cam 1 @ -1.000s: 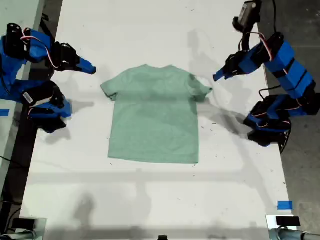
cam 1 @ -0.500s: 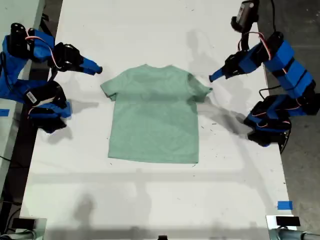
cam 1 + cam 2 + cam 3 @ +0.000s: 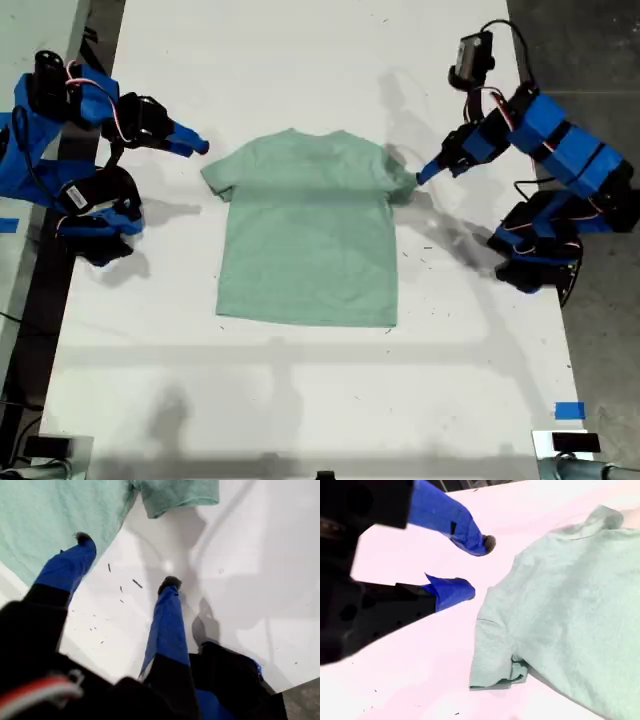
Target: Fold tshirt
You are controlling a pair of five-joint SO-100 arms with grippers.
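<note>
While the tshirt (image 3: 305,240) lies flat and unfolded on the white table (image 3: 300,60), collar toward twelve o'clock in the exterior view, both arms flank its sleeves, seemingly so each can pinch one for a first fold. My first gripper (image 3: 127,561), at the shirt's three o'clock in that view, has jaws apart, one tip at the cloth's edge. My second gripper (image 3: 477,566), near ten o'clock, is likewise spread, just short of the sleeve. No readable print, label or writing shows.
</note>
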